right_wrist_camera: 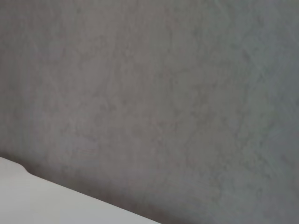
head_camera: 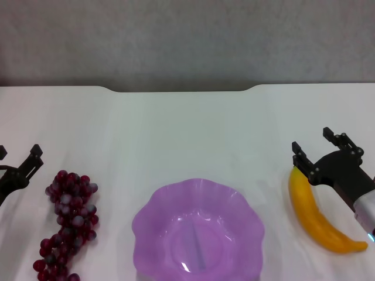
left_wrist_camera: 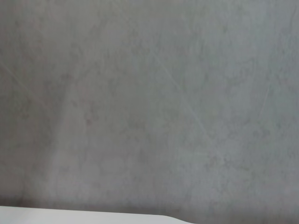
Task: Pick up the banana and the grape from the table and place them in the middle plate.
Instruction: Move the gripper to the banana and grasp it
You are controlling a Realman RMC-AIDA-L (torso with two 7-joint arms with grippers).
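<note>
The banana [head_camera: 319, 219] is a single smooth yellow fruit, curved, lying on the white table [head_camera: 187, 129] at the right side; its far end sits just under the right gripper, and its near end tapers toward the right edge. The grape [head_camera: 67, 225] is one long bunch of dark red-purple berries, several with a whitish bloom, lying at the left side and running from far to near. The middle plate [head_camera: 149, 219] is a translucent purple shallow dish with a scalloped rim, sitting near and centred between the two fruits, apart from both. Its interior holds no fruit.

The right gripper [head_camera: 316, 151] is at the far end of the banana with its two black fingers spread apart. One finger stands just above the banana's far end; whether it touches the fruit cannot be told. The left gripper [head_camera: 20, 159] is at the left edge, just left of the grape bunch, fingers apart and gripping nothing.

Only the head view shows the fruits, the plate and both grippers. The left wrist view shows a grey wall [left_wrist_camera: 149, 93] and a thin strip of the table edge. The right wrist view shows the same wall and a white table corner.

Count: one banana, one grape bunch, one plate, two grippers.
</note>
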